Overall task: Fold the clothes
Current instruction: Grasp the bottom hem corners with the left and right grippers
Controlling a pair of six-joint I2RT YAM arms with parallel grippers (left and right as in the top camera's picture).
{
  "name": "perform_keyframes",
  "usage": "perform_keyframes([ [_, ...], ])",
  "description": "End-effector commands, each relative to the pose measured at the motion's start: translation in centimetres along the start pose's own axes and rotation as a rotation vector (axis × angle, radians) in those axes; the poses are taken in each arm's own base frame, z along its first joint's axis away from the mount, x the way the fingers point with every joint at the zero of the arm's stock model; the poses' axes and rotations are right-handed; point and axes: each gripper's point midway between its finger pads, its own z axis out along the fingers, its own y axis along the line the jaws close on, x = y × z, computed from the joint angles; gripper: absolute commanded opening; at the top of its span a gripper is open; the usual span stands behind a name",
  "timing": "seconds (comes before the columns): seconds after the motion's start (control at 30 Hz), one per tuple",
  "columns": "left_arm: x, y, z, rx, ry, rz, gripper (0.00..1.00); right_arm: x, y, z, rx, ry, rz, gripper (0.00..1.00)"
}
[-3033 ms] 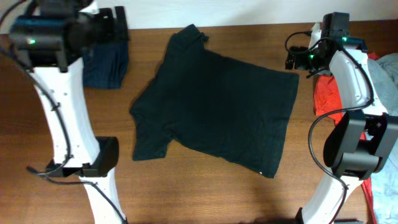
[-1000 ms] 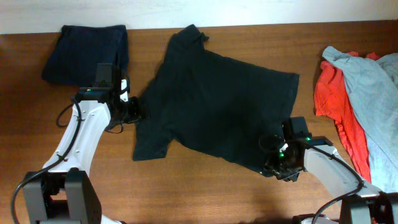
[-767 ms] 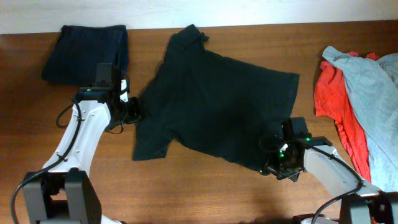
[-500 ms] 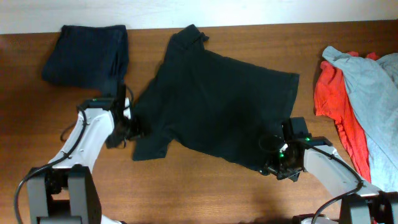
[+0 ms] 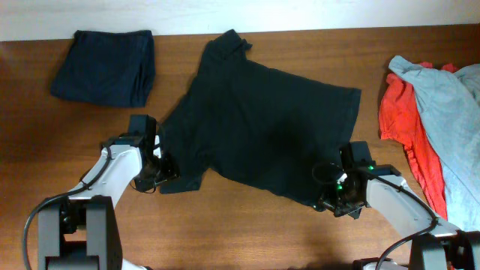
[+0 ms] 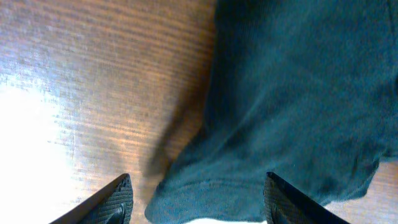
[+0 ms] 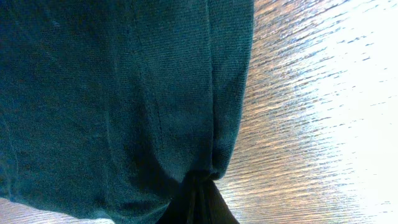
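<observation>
The black T-shirt [image 5: 262, 127] lies spread flat and slanted across the middle of the table. My left gripper [image 5: 161, 176] is low at the shirt's left sleeve. In the left wrist view it [image 6: 197, 177] stands open, its fingers [image 6: 117, 202] straddling the sleeve hem of the T-shirt [image 6: 298, 93]. My right gripper [image 5: 330, 201] sits at the shirt's front right corner. The right wrist view shows it [image 7: 198, 186] shut on the bunched hem of the T-shirt [image 7: 112, 93].
A folded navy garment [image 5: 105, 66] lies at the back left. A red garment [image 5: 401, 127] and a pale grey-blue one [image 5: 450, 97] are heaped at the right edge. Bare wooden table [image 5: 247, 232] runs along the front.
My left gripper has slid toward the front along the shirt's left edge to the sleeve, its jaws narrowing. My right gripper has moved down and forward to the hem corner and shut on it.
</observation>
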Motion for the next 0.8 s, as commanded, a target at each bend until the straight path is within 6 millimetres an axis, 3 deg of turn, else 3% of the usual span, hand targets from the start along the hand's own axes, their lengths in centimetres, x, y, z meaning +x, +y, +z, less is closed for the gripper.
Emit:
perform_keyframes([
  [0.0,0.1,0.6,0.3,-0.018,-0.015,-0.001,0.65,0.1,-1.0,0.4,0.052,-0.003,-0.002,0.04],
  [0.23,0.2,0.7,1.0,-0.014,-0.029,0.000,0.46,0.0,-1.1,0.4,0.055,-0.005,-0.002,0.05],
  [0.4,0.0,1.4,1.0,-0.055,-0.042,0.021,0.09,0.0,-1.1,0.3,0.055,-0.006,-0.003,0.04],
  [0.47,-0.2,2.0,0.9,-0.090,-0.052,0.022,0.02,0.0,-1.0,0.3,0.054,-0.008,-0.003,0.04],
  [0.77,-0.4,1.9,-1.8,-0.124,-0.002,0.019,0.01,-1.2,-0.2,-2.4,0.085,-0.016,-0.027,0.04],
])
